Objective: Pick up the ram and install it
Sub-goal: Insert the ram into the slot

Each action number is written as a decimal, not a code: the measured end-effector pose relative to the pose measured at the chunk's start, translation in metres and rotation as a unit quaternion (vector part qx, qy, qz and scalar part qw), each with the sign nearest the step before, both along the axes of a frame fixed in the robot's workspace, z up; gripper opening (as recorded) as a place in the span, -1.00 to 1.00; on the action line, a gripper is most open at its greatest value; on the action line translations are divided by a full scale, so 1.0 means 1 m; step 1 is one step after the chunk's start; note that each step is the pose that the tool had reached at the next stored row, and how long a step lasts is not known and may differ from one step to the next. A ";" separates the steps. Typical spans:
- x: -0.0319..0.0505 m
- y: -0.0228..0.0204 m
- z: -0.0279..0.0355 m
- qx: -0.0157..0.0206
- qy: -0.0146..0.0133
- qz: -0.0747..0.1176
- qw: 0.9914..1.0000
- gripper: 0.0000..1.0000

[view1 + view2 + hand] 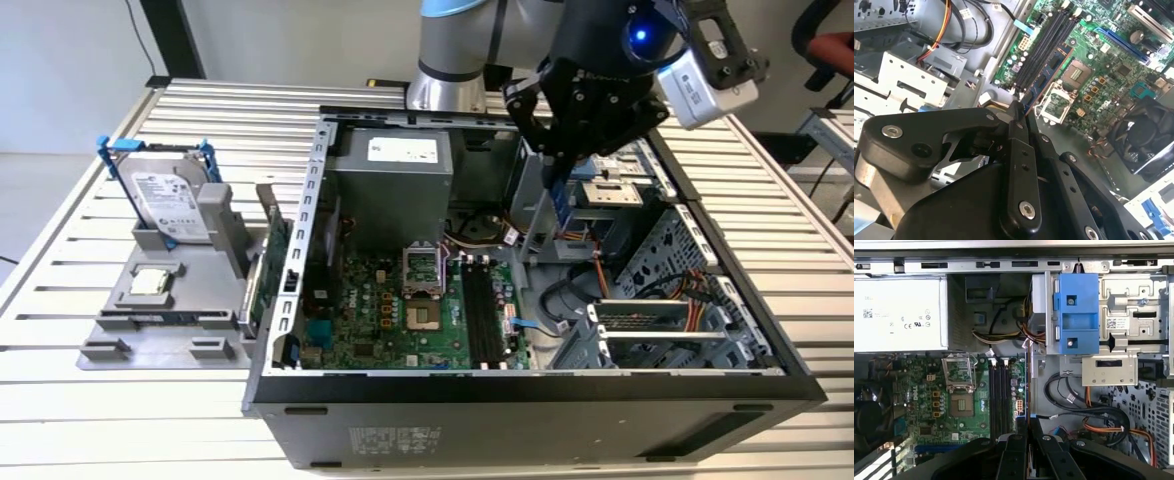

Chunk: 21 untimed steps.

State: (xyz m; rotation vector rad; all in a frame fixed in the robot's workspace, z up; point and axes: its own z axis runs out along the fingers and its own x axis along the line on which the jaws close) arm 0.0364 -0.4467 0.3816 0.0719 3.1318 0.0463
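The ram (546,212) is a thin dark blue stick hanging on edge below my gripper (555,160), which is shut on its upper end. It hovers inside the open computer case (314,200), above the motherboard (387,310) and slightly toward the exterior view's right of the black memory slots (483,305). In the second wrist view the ram (1048,72) reaches from my gripper (1019,109) toward the slots (1046,45). In the first wrist view it shows edge-on as a thin line (1027,385) beside the slots (1000,390), above my gripper (1029,421).
A silver hard drive in a blue frame (167,200) and a green expansion card (274,260) stand on a grey fixture (174,320) at the exterior view's left. Inside the case are the power supply (387,175), a blue drive bay (1076,312), cables (1104,425) and a fan (1144,140).
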 end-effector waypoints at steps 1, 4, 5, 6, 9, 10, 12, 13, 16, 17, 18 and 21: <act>0.0000 0.0000 -0.0014 0.000 0.000 -0.001 1.000 -1.00; -0.0001 0.0000 -0.0060 0.000 0.000 -0.005 1.000 -1.00; -0.0002 0.0000 -0.0077 0.000 0.000 -0.007 1.000 -1.00; -0.0002 0.0000 -0.0095 0.000 0.000 -0.008 1.000 -1.00; -0.0002 0.0000 -0.0148 0.000 0.000 -0.012 1.000 -1.00; -0.0002 0.0000 -0.0167 0.000 0.000 -0.013 1.000 -1.00; -0.0002 0.0000 -0.0179 0.000 0.000 -0.015 1.000 -1.00; -0.0002 0.0000 -0.0179 -0.001 0.000 -0.015 1.000 -1.00; -0.0002 0.0001 -0.0185 0.000 0.000 -0.015 1.000 -1.00; -0.0003 0.0000 -0.0196 0.000 -0.002 -0.015 1.000 -1.00; -0.0003 0.0000 -0.0213 0.000 -0.002 -0.015 1.000 -1.00; -0.0005 0.0000 -0.0267 0.000 -0.003 -0.015 1.000 -1.00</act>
